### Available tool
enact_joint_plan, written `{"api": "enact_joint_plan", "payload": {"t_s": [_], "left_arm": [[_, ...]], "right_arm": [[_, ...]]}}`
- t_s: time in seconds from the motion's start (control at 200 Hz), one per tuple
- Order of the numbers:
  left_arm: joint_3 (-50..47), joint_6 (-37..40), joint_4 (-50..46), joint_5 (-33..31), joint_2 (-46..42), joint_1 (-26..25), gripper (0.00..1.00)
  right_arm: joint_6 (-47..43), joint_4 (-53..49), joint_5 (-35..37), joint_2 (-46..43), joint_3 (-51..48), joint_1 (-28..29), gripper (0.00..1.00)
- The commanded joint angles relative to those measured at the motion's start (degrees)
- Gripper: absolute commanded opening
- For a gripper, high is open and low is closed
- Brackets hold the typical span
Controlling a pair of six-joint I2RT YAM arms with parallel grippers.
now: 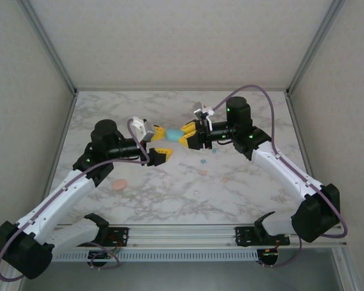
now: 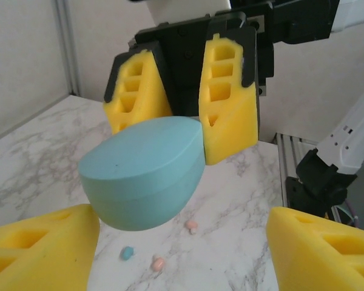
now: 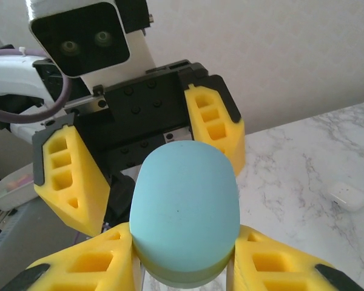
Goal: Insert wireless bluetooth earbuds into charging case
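A closed teal oval charging case [image 1: 171, 134] hangs above the table's middle, and my right gripper [image 1: 183, 136] is shut on its near end [image 3: 185, 242]. The case [image 3: 185, 212] is pinched between the two yellow fingers [image 3: 97, 267]. My left gripper [image 1: 160, 145] faces it, open, its yellow fingers [image 2: 42, 248] spread wide to either side of the case [image 2: 142, 173] without touching it. On the marble below lie a teal earbud [image 2: 127, 253] and two salmon-pink earbuds [image 2: 159, 264] [image 2: 192, 226]. From above, two teal buds [image 1: 202, 161] [image 1: 214, 151] and two pink buds [image 1: 204, 173] [image 1: 224, 179] show.
A salmon-pink oval case [image 1: 119, 183] lies on the marble table [image 1: 170, 200] near the left arm. A small white case [image 3: 349, 197] rests on the table too. Walls and metal frame posts enclose the table; a rail [image 1: 182, 233] runs along the near edge.
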Motion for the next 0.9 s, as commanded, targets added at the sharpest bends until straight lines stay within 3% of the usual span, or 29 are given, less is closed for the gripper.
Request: {"api": "enact_joint_plan", "payload": {"t_s": [0.0,0.506,0.756,0.891], "left_arm": [[2.33,0.94,2.83,6.25,0.84,-0.44,0.71],[3.04,-6.12,9.80,6.87,2.80,-0.52,0.62],[3.04,-6.05,8.67,3.25,2.89,-0.52,0.63],[3.64,-5.79,7.72,3.72,3.48,-0.52,0.57]], "right_arm": [[0.24,1.62,-1.37,-1.62,0.98,-0.22,0.34],[-1.13,3.80,-0.96,-2.64,-2.08,-0.24,0.34],[-0.98,5.36,-1.17,-2.59,-2.83,-0.25,0.34],[-0.80,5.87,-0.48,-2.62,-2.87,-0.26,0.35]]}}
